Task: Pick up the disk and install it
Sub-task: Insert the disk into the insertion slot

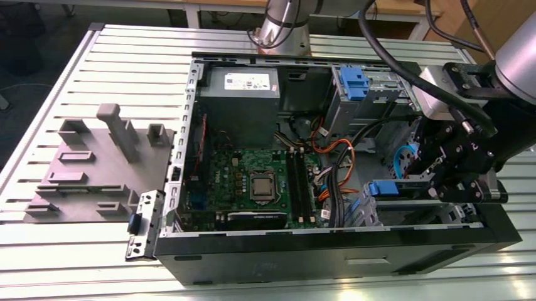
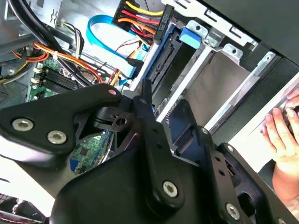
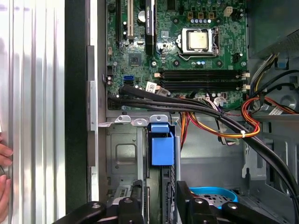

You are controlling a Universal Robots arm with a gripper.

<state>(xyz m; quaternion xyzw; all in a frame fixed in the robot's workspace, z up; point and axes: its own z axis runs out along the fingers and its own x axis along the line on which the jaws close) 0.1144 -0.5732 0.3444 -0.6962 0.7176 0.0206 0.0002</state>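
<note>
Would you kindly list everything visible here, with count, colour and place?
table: one, silver, under everything
computer case: one, black, open, on the table
fixture block: one, grey, exterior view's left of the case
power-supply box: one, grey, inside the case
motherboard: one, green, case floor
cables: several, orange, red, black, beside the motherboard
disk: one, dark edge, upright in the drive bay
latch: two, blue, one by the disk, another farther back
hands: two, a person's, beside the case
arm: one, silver, behind the case
gripper: one, black, at the disk
</note>
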